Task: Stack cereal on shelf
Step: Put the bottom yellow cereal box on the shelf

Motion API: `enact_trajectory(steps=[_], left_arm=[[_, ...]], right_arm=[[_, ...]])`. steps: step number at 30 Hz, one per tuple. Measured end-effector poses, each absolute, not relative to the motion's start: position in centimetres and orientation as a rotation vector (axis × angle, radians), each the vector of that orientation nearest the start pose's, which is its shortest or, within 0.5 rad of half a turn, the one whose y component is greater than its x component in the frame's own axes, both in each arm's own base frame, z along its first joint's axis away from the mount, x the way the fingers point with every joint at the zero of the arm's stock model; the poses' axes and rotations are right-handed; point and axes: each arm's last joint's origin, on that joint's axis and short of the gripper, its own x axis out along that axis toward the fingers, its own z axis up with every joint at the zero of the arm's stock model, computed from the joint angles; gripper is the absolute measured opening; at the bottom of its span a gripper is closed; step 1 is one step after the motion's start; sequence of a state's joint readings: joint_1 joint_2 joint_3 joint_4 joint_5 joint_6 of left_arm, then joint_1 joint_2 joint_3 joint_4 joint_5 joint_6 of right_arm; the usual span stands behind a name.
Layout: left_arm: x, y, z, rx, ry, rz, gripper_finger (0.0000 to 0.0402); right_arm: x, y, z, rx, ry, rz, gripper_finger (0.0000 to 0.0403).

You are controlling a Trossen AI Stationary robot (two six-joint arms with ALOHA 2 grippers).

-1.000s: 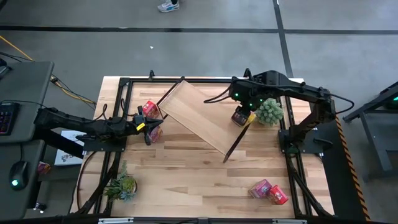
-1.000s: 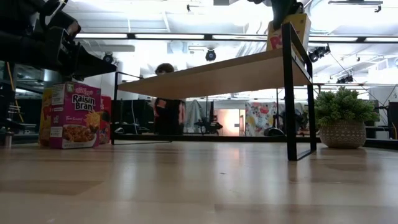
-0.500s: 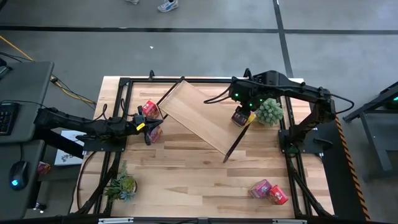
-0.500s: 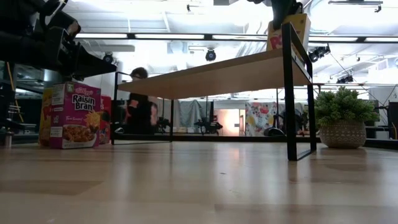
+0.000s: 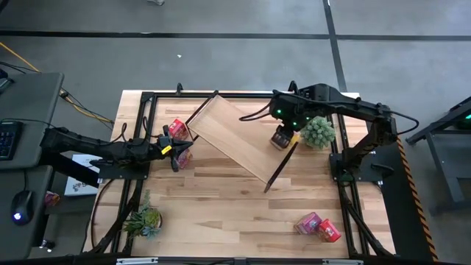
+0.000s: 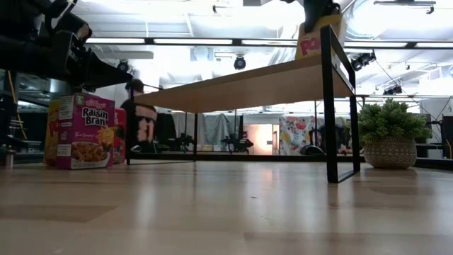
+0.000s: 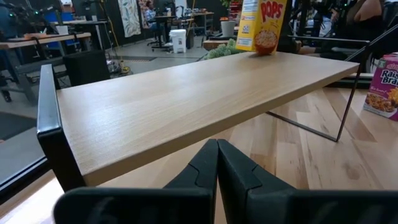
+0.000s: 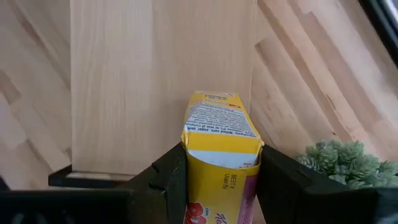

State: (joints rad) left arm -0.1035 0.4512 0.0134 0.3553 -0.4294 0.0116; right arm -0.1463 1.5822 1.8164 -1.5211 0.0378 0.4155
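The right gripper [image 8: 217, 180] is clamped on a yellow Corn Pops cereal box [image 8: 219, 146], one finger on each side of it, holding it upright at the end of the shelf [image 5: 239, 136] nearest the potted plant [image 5: 319, 132]. From the left wrist view the box [image 7: 262, 26] appears to stand on the far end of the shelf board [image 7: 186, 99]; in the low view it shows above the board beside the dark end frame, though whether its base touches the wood cannot be told.

The left gripper [image 7: 216, 163] has its fingers pressed together, holding nothing, and hangs level just off the shelf's other end, pointing along the board. Beside it on the surface [image 5: 235, 213] stand a magenta Raisin Bran box [image 6: 83, 132] and a red box [image 5: 176, 128], close together near the shelf's left end frame.

Two more small boxes [image 5: 318, 225], pink and red, lie together near the front right corner of the surface. A second small plant [image 5: 143, 218] sits near the front left corner. A person [image 6: 141, 120] shows in the room behind the shelf.
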Motion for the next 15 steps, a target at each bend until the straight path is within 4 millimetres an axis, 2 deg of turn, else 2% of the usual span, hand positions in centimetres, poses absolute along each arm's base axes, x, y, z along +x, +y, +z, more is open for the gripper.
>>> enact_trajectory(steps=[5, 15], left_arm=[[12.41, -0.07, 16.13, 0.033, 0.082, 0.325, 0.0001], [12.41, -0.08, 16.12, 0.033, 0.082, 0.325, 0.0001]], right_arm=[[26.75, -3.95, 38.88, 0.471, 1.282, -0.419, 0.0147], [26.76, -3.93, 38.88, 0.456, 1.285, -0.399, 0.0147]])
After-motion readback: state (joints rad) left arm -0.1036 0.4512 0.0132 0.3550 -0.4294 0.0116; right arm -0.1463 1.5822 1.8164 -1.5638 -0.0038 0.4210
